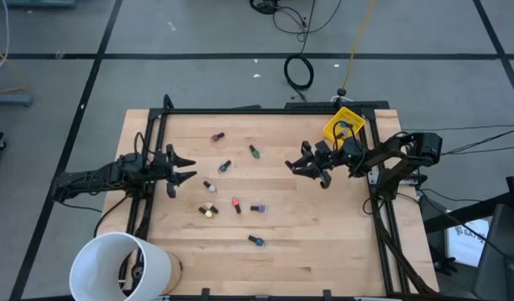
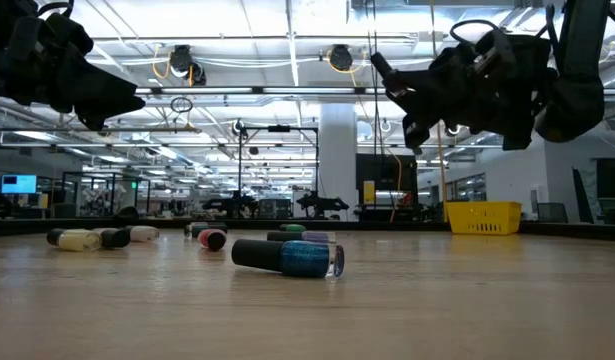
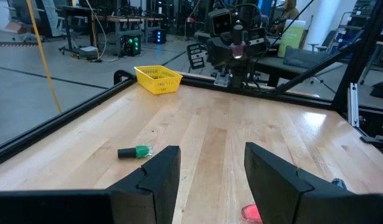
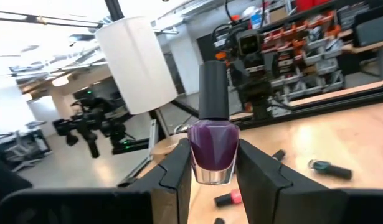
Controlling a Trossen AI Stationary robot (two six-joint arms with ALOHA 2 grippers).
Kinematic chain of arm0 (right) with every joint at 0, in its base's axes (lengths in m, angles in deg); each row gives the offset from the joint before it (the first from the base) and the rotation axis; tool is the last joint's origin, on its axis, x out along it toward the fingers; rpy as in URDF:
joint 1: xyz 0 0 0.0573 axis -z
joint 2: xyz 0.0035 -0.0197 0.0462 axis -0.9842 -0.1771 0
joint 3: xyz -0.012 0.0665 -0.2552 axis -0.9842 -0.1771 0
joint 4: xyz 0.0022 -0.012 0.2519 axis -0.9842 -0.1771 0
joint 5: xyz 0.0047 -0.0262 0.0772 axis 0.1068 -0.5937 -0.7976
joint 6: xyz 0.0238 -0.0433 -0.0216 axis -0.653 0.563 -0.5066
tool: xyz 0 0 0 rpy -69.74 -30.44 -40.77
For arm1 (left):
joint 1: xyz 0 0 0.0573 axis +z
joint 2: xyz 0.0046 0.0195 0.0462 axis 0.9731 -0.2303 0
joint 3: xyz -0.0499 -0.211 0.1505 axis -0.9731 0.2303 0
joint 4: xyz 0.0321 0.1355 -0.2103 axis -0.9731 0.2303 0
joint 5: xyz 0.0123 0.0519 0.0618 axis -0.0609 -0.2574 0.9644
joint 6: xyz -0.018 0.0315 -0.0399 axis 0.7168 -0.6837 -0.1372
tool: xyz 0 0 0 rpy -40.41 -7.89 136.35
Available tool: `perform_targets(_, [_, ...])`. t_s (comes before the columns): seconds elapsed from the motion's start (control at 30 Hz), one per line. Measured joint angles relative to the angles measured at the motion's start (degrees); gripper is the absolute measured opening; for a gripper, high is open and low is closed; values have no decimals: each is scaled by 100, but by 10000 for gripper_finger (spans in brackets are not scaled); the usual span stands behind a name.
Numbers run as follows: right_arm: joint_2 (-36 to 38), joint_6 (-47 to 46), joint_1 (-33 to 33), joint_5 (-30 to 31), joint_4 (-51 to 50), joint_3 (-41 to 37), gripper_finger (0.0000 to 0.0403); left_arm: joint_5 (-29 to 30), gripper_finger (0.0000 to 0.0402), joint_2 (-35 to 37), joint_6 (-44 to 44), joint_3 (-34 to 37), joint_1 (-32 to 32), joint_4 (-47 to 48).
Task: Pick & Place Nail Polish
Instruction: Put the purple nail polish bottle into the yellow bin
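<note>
Nearest you in the low view: one nail polish bottle (image 2: 287,257) on its side, dark cap, glittery blue-green glass body, bare wood all round it

Behind it, a loose scatter of more bottles (image 1: 231,188) lying flat mid-table, most well apart from each other; the green one (image 3: 135,151) lies alone with free board around it

Table (image 1: 323,242): pale wood planks, smooth, framed by a dark metal rail on every edge; you have wide empty board along the near side and the right half

Left gripper (image 1: 188,166): raised over the left side, its fingers (image 3: 157,180) parted with nothing between them

Right gripper (image 1: 292,165): raised above the right centre, clamped on a purple bottle (image 4: 213,147), glossy glass, tall black cap, held upright

Far right corner: yellow slotted plastic bin (image 1: 342,123)

White bucket (image 1: 123,266), round and smooth, at the near left corner

No lettering is legible on any bottle
</note>
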Motion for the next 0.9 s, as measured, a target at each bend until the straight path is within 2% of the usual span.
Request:
perform_targets(0.3, [0,-342,-213,-933,3,4,90,1,177,0,0,-1,-1,0])
perform_targets(0.6, [0,-254,-922,-930,3,89,90,0,177,1,1,0,1,0])
perform_targets(0.9, [0,-270,-1864,-926,5,738,90,0,177,-1,3,1,1,0])
